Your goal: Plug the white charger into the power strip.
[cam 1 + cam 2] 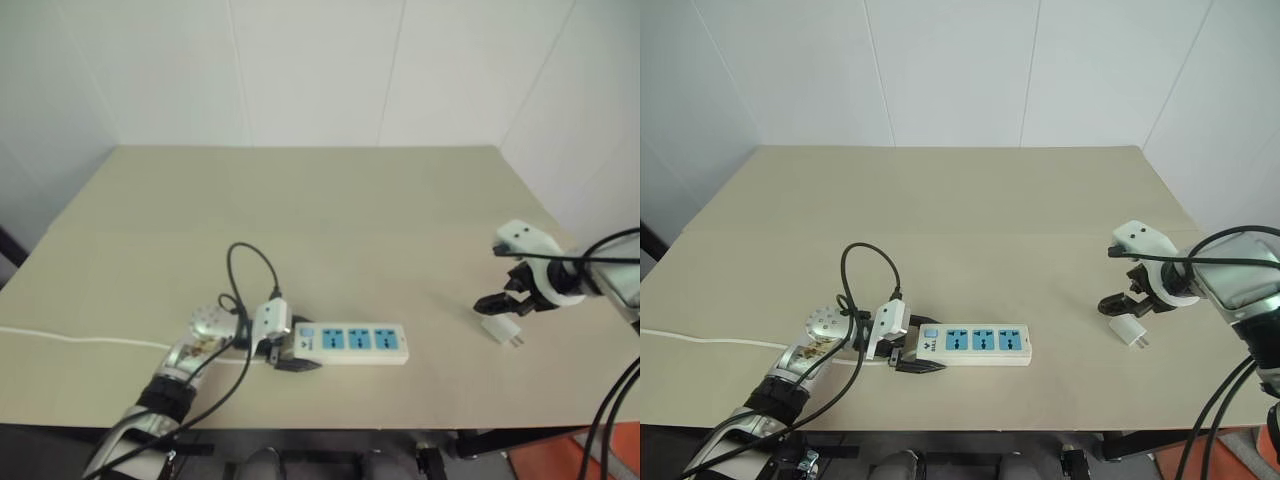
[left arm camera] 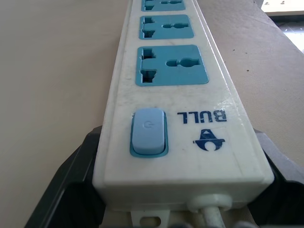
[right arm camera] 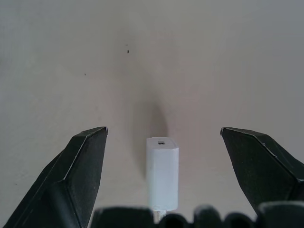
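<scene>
Charger (image 3: 162, 173) prongs behind pincer body

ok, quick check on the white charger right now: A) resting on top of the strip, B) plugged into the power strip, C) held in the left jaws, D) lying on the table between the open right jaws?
D: the white charger lies on the table between the spread jaws of the right gripper, untouched, while the left gripper is shut on the switch end of the power strip.

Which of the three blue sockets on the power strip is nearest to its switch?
The blue socket directly beside the switch; the other two lie farther along.
</scene>
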### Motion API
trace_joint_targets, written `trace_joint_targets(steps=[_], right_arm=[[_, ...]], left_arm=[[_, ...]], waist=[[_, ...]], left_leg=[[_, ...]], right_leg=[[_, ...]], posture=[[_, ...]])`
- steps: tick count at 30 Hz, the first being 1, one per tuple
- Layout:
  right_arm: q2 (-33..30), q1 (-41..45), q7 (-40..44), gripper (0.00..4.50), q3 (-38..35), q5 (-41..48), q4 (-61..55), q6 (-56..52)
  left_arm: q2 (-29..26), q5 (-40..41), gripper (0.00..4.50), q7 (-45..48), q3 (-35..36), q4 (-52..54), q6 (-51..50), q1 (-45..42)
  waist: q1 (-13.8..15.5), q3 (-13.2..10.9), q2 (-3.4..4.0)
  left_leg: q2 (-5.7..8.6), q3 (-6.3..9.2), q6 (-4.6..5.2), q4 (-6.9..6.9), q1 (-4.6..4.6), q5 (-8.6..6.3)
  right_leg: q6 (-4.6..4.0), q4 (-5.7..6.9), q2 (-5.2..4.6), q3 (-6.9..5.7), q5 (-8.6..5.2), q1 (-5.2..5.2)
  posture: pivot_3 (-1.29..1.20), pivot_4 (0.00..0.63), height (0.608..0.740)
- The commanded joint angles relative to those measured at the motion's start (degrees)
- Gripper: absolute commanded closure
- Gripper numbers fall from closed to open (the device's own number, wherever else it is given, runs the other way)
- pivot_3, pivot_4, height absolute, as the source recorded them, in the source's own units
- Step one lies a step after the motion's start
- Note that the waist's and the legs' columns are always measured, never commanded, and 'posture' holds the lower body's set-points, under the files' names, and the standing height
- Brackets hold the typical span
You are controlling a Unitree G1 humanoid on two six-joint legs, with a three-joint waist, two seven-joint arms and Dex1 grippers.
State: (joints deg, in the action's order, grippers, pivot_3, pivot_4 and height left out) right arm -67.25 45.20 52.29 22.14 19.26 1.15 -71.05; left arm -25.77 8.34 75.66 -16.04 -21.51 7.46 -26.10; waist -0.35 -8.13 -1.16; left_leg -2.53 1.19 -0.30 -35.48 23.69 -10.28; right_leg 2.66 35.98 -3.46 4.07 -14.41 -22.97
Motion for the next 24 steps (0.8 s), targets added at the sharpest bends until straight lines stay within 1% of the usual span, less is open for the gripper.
trace_joint_targets(steps=[1,8,24], right_arm=[[-0.51,0.42,2.05,0.00,0.46,-1.98,-0.12,1.87],[0.52,0.35,5.06,0.00,2.96,-4.61,0.52,2.56],[5.70,2.10,8.97,0.00,7.41,-11.97,11.07,6.09]], left_arm=[[-0.74,-2.54,1.17,0.29,-2.03,-0.57,-0.01,0.30],[-1.01,-2.50,1.17,0.27,-2.07,-0.24,-0.45,0.59],[-2.25,-2.07,1.17,-0.26,-1.73,1.16,-1.54,1.28]], waist=[[-0.01,0.00,0.00],[-0.05,0.01,0.01],[-0.45,0.02,0.03]], left_leg=[[0.00,0.00,0.00,0.00,0.00,0.00],[0.00,0.00,0.00,-0.03,0.00,0.00],[-0.01,0.01,0.06,-0.22,0.02,-0.04]], right_leg=[[0.00,0.00,0.00,0.00,0.00,0.00],[0.00,0.01,0.00,0.00,0.00,0.01],[0.00,0.09,0.03,0.00,0.00,0.04]], posture=[[0.00,0.150,0.740],[0.00,0.150,0.740],[0.00,0.150,0.740]])
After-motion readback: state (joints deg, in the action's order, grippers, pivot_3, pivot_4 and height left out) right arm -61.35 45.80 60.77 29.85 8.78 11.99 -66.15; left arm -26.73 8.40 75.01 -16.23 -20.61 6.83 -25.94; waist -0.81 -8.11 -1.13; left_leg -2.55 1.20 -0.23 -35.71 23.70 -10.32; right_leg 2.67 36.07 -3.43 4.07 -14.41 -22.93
